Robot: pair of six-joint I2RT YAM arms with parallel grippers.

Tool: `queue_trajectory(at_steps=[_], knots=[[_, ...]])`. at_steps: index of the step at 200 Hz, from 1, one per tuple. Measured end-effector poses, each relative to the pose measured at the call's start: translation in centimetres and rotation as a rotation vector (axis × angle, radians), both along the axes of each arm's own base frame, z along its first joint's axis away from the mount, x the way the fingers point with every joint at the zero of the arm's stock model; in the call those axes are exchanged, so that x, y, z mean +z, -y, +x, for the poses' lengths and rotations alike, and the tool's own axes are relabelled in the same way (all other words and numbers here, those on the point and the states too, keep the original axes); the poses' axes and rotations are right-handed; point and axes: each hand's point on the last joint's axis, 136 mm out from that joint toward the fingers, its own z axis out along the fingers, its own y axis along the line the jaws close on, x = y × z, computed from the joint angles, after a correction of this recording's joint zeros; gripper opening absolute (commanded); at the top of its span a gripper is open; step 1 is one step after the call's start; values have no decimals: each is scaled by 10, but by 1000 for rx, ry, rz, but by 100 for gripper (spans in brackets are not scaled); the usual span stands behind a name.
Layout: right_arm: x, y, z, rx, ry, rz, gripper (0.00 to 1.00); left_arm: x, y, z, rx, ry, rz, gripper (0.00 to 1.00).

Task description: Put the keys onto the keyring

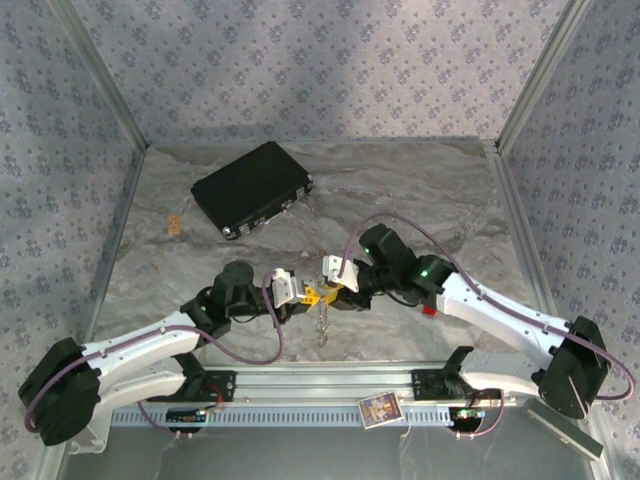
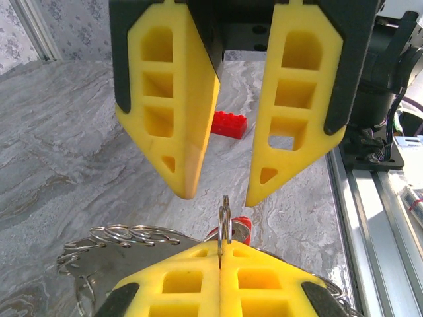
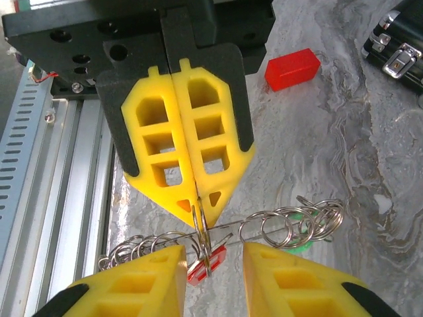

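the task looks partway through, at a threading step, not finished. the left hand (image 3: 196,208) is closed tight on the keyring (image 2: 225,221), pinching the thin silver loop edge-on between its yellow fingertips and holding it up off the tabletop (image 1: 420,190) between the two arms. a chain of small linked rings (image 3: 291,221) trails from the loop to either side and droops toward the marbled surface.

the right hand (image 2: 221,188) faces it with its jaws apart, one finger on each side of the loop and gripping nothing. a red key (image 3: 210,264) hangs right at the bottom of the loop, its plastic head just under the wire. it seems to be on the ring or very nearly so, but the wrist views do not settle whether the wire passes through its hole. a green key head (image 3: 299,232) sits among the chain links to one side; i cannot tell if it is threaded or only lying behind them.

so at best one or two keys are on, and each needs confirming. whatever keys remain have yet to be picked up and worked onto the loop. a red block (image 3: 293,68) and a black case (image 1: 252,188) lie well apart and play no part.
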Motion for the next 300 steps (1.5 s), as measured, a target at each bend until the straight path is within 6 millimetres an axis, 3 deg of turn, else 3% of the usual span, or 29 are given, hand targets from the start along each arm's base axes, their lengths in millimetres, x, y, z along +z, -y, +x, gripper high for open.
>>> queue_trajectory(at_steps=[90, 188, 248, 300], knots=[[-5, 3, -3, -27, -32, 8, 20, -1, -1, -1, 0, 5, -6, 0], [-6, 1, 0, -28, -30, 9, 19, -1, 0, 0, 0, 7, -8, 0], [-9, 1, 0, -33, -40, 1, 0, -2, -1, 0, 1, 6, -6, 0], [-11, 4, 2, -40, -32, -11, 0, -2, -1, -1, 0, 5, -6, 0]])
